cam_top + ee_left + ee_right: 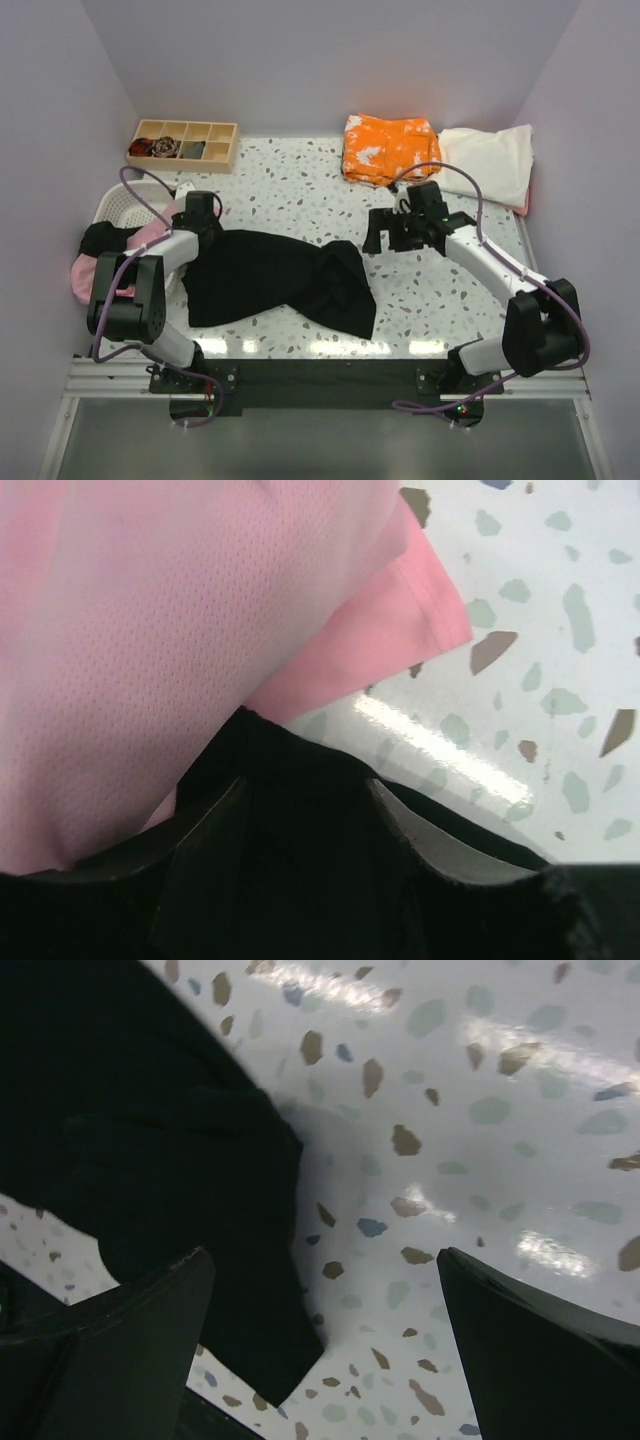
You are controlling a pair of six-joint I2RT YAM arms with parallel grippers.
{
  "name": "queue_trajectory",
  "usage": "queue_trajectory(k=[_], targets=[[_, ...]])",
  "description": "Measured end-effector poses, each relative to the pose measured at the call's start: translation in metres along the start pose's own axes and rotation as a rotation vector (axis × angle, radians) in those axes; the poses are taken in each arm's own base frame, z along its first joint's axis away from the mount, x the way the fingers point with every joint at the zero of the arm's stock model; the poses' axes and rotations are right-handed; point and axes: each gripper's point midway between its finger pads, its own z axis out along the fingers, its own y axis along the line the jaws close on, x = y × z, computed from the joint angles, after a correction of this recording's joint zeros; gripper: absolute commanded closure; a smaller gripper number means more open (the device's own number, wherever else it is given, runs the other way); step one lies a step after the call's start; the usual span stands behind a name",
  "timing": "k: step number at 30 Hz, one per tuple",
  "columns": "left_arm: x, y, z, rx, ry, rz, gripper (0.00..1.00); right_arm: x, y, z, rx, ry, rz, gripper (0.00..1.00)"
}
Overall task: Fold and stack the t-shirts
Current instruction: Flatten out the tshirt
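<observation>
**Twin arms in white and black, trailing purple cables**

The left arm (pixel 165 255) and right arm (pixel 490 258) match: white tubular links joined by chunky black joint housings. A thin purple cable (pixel 135 195) loops along each arm. Both arms end in black base plates (pixel 195 382). The right gripper (pixel 325 1350) has broad, matte black wedge fingers (pixel 130 1350). The left gripper (pixel 300 840) has fingers (pixel 425 845) with greyish inner faces.

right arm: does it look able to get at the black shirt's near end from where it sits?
Probably yes. The right gripper hangs open a little way above the table, and the edge of the black t-shirt lies right beside one of its fingers. Nothing stands between them, so a short move sideways and down should do.
</observation>
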Motion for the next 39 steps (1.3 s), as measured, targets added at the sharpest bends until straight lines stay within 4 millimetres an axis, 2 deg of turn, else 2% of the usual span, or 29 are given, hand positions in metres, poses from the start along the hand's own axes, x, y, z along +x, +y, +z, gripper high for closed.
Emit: queue_trajectory(k=[4, 7, 10, 14, 16, 18, 19, 20, 22, 25, 27, 29, 31, 33, 34, 35, 36, 37, 39], targets=[[0.0, -0.02, -0.002, 0.107, 0.007, -0.026, 0.46, 0.025, 0.042, 0.005, -0.105, 0.069, -0.119, 0.01], [0.004, -0.037, -0.012, 0.188, 0.009, -0.024, 0.45, 0.041, 0.067, 0.006, -0.152, 0.101, -0.204, 0.01], [0.004, -0.057, -0.028, 0.258, -0.006, -0.004, 0.45, 0.055, 0.084, 0.011, -0.17, 0.137, -0.269, 0.01], [0.001, -0.076, -0.046, 0.323, -0.033, -0.004, 0.45, 0.065, 0.091, 0.037, -0.097, 0.183, -0.348, 0.02], [0.004, -0.079, -0.048, 0.337, -0.034, -0.006, 0.45, 0.065, 0.089, 0.054, -0.032, 0.197, -0.379, 0.32], [0.012, -0.076, -0.047, 0.334, -0.019, -0.002, 0.46, 0.062, 0.081, 0.069, 0.044, 0.2, -0.407, 0.73], [0.015, -0.075, -0.046, 0.331, -0.012, 0.001, 0.47, 0.059, 0.076, 0.076, 0.086, 0.197, -0.415, 1.0], [0.019, -0.074, -0.044, 0.329, 0.0, 0.006, 0.47, 0.054, 0.069, 0.08, 0.132, 0.186, -0.421, 1.0], [0.025, -0.075, -0.041, 0.329, 0.018, 0.014, 0.47, 0.046, 0.057, 0.08, 0.217, 0.156, -0.417, 1.0], [0.031, -0.076, -0.039, 0.335, 0.039, 0.021, 0.47, 0.025, 0.039, 0.061, 0.35, 0.066, -0.397, 1.0], [0.031, -0.078, -0.04, 0.343, 0.043, 0.022, 0.47, 0.011, 0.028, 0.033, 0.433, -0.022, -0.353, 1.0], [0.032, -0.079, -0.04, 0.353, 0.048, 0.023, 0.47, 0.004, 0.015, -0.004, 0.503, -0.109, -0.278, 1.0], [0.032, -0.081, -0.042, 0.365, 0.052, 0.022, 0.47, 0.002, 0.001, -0.043, 0.574, -0.199, -0.171, 1.0], [0.03, -0.082, -0.044, 0.373, 0.048, 0.02, 0.47, 0.006, -0.014, -0.069, 0.639, -0.246, -0.093, 1.0], [0.029, -0.083, -0.046, 0.379, 0.043, 0.018, 0.47, 0.01, -0.022, -0.081, 0.679, -0.265, -0.059, 0.95], [0.026, -0.084, -0.048, 0.384, 0.036, 0.015, 0.47, 0.016, -0.032, -0.09, 0.724, -0.272, -0.031, 0.75], [0.024, -0.084, -0.05, 0.391, 0.031, 0.012, 0.47, 0.022, -0.041, -0.099, 0.771, -0.271, -0.012, 0.26], [0.022, -0.085, -0.051, 0.395, 0.026, 0.01, 0.47, 0.027, -0.048, -0.104, 0.809, -0.271, 0.003, 0.16], [0.021, -0.086, -0.053, 0.401, 0.021, 0.009, 0.47, 0.03, -0.056, -0.112, 0.858, -0.266, -0.006, 0.09]])
